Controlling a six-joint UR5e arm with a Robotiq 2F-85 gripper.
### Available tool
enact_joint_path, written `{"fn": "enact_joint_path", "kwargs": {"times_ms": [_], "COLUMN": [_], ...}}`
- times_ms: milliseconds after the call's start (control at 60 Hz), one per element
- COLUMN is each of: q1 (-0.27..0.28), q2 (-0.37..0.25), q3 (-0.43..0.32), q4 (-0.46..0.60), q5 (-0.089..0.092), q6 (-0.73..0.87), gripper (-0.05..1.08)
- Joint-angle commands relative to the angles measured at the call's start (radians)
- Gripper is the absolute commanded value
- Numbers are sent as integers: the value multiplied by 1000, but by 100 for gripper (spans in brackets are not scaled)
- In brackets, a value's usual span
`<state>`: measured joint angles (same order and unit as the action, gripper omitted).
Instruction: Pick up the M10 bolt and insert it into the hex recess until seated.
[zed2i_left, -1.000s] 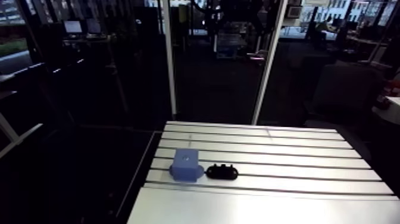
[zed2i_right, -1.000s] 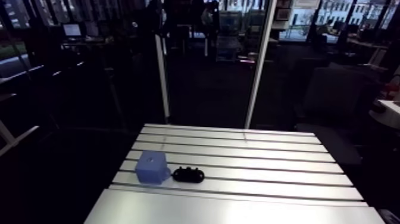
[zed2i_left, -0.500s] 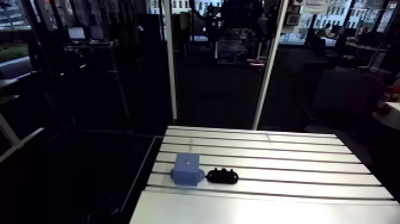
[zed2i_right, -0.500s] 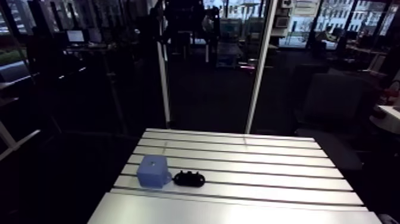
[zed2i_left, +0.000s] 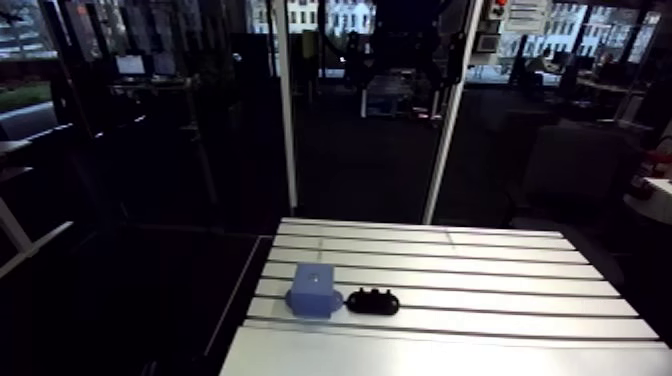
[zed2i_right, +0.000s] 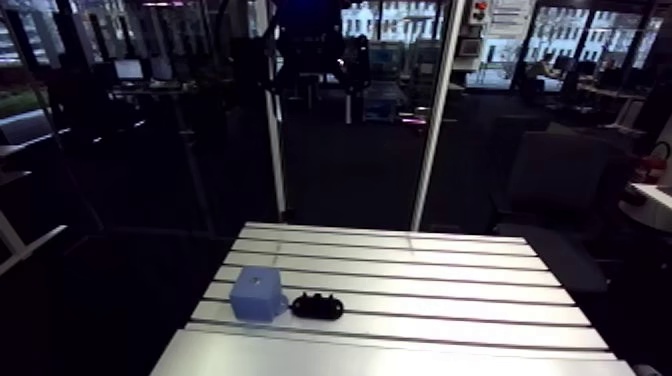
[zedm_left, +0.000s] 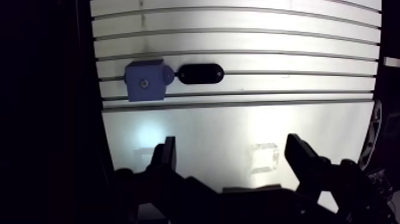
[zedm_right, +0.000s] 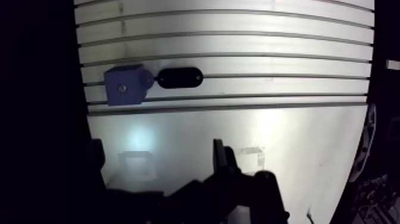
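Near the desk's (zedm_left: 268, 36) edge, the blue block (zedm_left: 144, 81) and black oblong part (zedm_left: 201, 74) lie side by side, unmoved; only the camera has shifted since earlier, so the approach has barely begun. A grey spot (zedm_left: 143, 83) atop the block may be the bolt. The fingers (zedm_left: 168, 156) gape wide, empty, well short of both.

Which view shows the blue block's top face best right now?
The wrist view: it looks straight down on the blue block, showing its whole top face. The arm view shows it small and oblique.
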<state>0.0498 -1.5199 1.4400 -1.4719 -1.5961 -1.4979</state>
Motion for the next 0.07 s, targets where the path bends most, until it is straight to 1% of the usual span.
{"fn": "enact_joint_path", "kwargs": {"times_ms": [17,67], "q1": [-1,-1], "q2": [1,1], "q3": [9,11], "q4": [-6,-6], "q5": [-2,-2], "q6": [-9,-9], "gripper": [1,1]}}
